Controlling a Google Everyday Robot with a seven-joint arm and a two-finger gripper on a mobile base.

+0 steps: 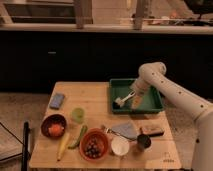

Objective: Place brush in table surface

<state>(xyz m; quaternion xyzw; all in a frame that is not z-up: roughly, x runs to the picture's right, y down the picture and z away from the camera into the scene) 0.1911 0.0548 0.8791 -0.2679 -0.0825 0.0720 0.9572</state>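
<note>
Gripper over the tray.
Brush is in the tray, just left of the gripper. Bowls, banana and cup sit on the table, left and nearer.

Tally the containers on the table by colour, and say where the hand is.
Green: 2, tray, cup
Red: 1, bowl
Orange: 1, bowl
White: 1, cup
Dark: 1, cup
Total: 6
The hand is open, over the tray by the brush.
</note>
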